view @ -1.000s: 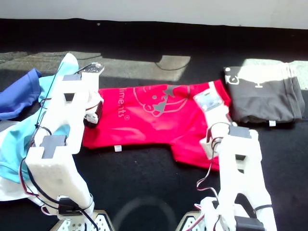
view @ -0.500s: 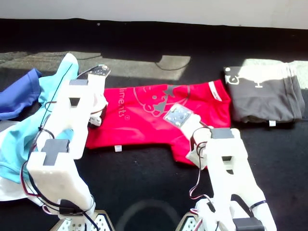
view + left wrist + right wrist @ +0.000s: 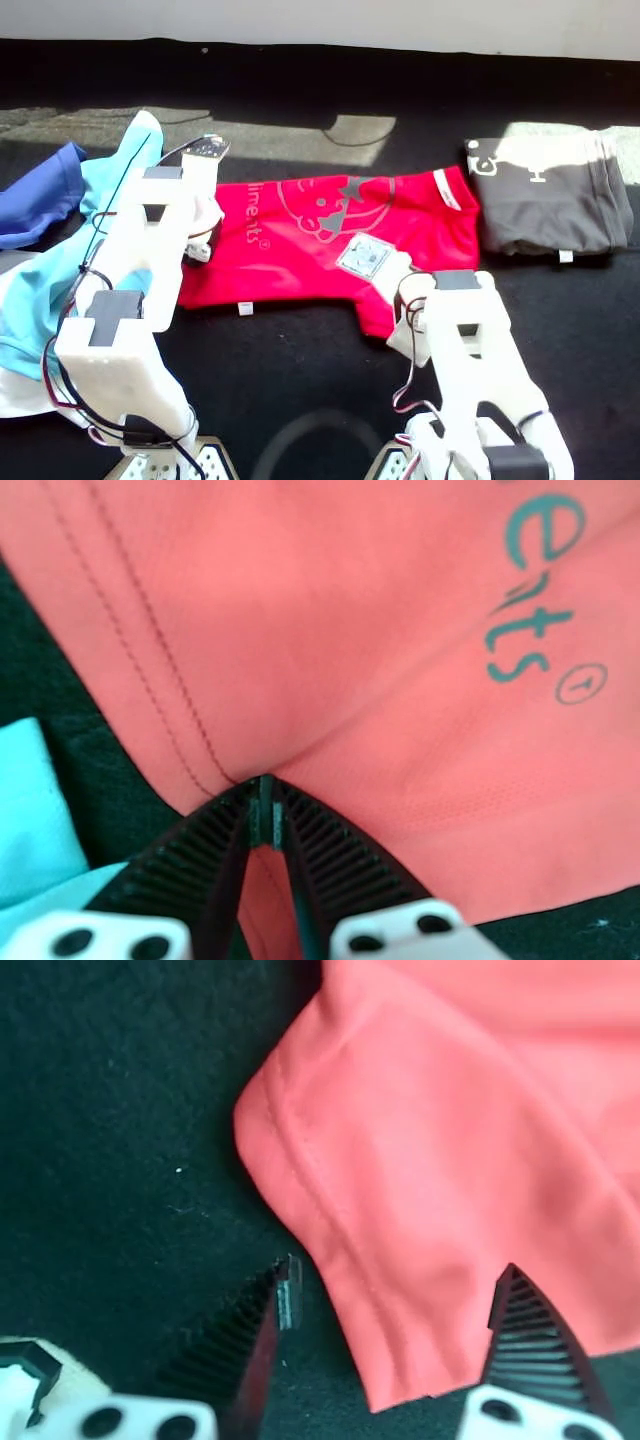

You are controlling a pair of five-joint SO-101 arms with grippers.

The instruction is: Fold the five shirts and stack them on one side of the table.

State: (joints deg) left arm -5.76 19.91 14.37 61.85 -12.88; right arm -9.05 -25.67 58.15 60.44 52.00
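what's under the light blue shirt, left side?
A white garment pokes out beneath the light blue shirt at its near end. How far it runs underneath is covered by the shirt and the left arm.

red shirt (image 3: 300,240) with teal print, dark grey shirt (image 3: 550,205), turquoise shirt (image 3: 35,290)

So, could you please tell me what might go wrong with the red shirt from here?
1. The right gripper is open astride the red shirt's corner, one finger over the black table cover; closing may catch just the hem, or miss.
2. The left gripper is shut on a thin pinch by the stitched edge, so a pull could slip free.
3. The light blue shirt lies close by and might get dragged.
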